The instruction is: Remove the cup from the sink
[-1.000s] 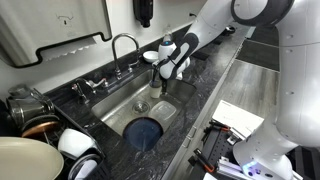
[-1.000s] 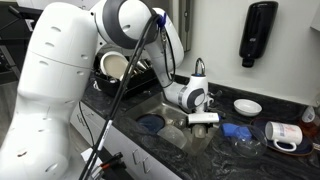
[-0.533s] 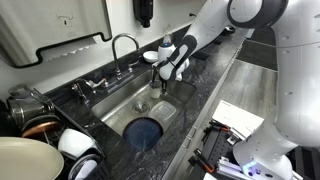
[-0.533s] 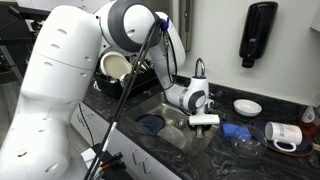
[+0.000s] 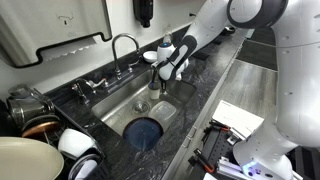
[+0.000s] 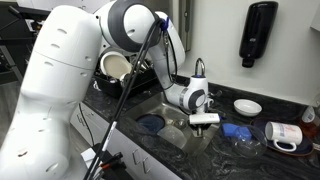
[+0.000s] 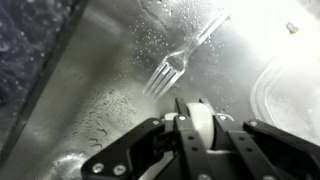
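— Well, anything moved just now?
— Yes, my claw closed and sank a little. My claw hangs over the sink, at its upper-right end. It's narrow around something pale, likely the cup. Gripped or not, can't tell. No lift yet.

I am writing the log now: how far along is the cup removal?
Done: the end effector is down in the sink. In hand: something pale, probably the cup, sits between its jaws; a firm grip is unclear. Left: lifting it out onto the countertop.
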Robot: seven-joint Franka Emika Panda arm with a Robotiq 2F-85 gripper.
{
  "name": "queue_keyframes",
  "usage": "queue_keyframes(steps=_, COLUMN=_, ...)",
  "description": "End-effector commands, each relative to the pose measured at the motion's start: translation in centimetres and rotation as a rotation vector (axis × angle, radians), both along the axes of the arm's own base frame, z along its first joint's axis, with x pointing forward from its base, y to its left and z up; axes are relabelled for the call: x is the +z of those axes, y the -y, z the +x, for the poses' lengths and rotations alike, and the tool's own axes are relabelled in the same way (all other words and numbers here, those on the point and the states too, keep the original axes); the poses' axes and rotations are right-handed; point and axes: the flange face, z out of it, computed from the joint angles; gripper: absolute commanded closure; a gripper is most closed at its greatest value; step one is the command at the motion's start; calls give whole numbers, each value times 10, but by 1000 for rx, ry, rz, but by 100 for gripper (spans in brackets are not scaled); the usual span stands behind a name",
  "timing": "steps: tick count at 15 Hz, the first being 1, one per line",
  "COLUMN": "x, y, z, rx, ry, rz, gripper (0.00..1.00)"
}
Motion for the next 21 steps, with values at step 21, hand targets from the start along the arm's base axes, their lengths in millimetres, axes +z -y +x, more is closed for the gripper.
queue_keyframes(steps=21, x=120, y=30, z=-14, rx=-73, ry=-73, rz=-15, gripper=96)
